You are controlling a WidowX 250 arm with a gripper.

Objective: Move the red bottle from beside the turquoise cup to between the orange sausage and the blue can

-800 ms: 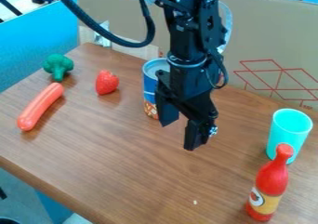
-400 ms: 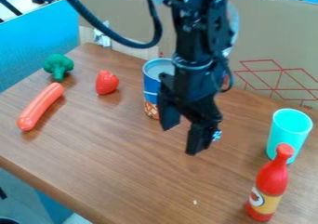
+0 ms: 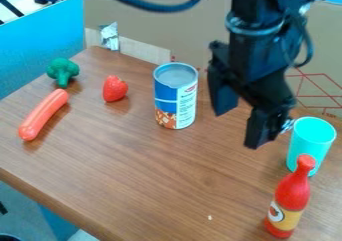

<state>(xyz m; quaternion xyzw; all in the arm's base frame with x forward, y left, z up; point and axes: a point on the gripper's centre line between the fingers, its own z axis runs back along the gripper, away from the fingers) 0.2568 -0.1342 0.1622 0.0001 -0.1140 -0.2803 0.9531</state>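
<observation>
Pretty roomy along the front of the wooden surface [image 3: 153,185], with a wide lane between the toy sausage [image 3: 43,115] and the ketchup bottle [image 3: 289,197]. The right side's tighter: the bottle stands just in front of the turquoise cup [image 3: 311,144]. Further back, the can [image 3: 176,96] blocks the way between the strawberry [image 3: 115,89] and the jaws [image 3: 239,124].

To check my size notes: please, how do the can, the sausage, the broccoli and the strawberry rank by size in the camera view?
1. Can
2. Sausage
3. Broccoli and strawberry: too alike to rank surely.
</observation>
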